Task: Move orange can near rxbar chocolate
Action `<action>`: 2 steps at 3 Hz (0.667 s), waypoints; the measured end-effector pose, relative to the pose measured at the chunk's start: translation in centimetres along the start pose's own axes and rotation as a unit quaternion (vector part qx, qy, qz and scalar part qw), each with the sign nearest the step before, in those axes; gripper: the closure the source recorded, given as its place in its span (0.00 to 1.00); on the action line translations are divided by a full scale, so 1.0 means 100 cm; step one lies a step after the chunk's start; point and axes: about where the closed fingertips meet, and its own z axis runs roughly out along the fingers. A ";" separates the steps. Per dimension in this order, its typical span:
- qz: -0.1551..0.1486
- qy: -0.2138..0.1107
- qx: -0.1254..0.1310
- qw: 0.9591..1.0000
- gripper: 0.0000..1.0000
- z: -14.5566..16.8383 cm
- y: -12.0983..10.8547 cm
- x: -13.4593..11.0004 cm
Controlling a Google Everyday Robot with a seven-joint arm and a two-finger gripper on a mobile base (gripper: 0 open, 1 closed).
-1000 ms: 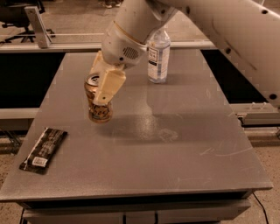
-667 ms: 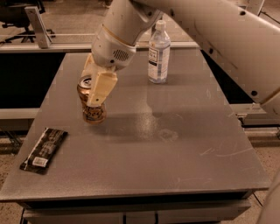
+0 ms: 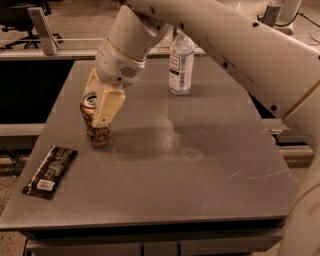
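Releasing orange can (image 3: 98, 136) from gripper (image 3: 96, 118) at desk's (image 3: 200, 180) left, near rxbar chocolate (image 3: 50, 171); lacks only full release.

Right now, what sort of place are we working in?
Probably a lab or office test area: a grey worktable, with an office chair and metal rails behind it. The claw is releasing the can on the table.

I see the orange can (image 3: 99, 136) upright near the worktop's left edge, silver pull-tab top showing, between the opening fingers of the gripper (image 3: 98, 120). The rxbar chocolate (image 3: 50, 171), a flat dark wrapper, lies toward the front-left corner, white label at its front end, apart from the can.
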 end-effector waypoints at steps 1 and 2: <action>-0.011 0.001 -0.010 1.000 0.12 0.013 0.003 -0.004; -0.022 0.004 -0.013 1.000 0.00 0.018 0.005 -0.009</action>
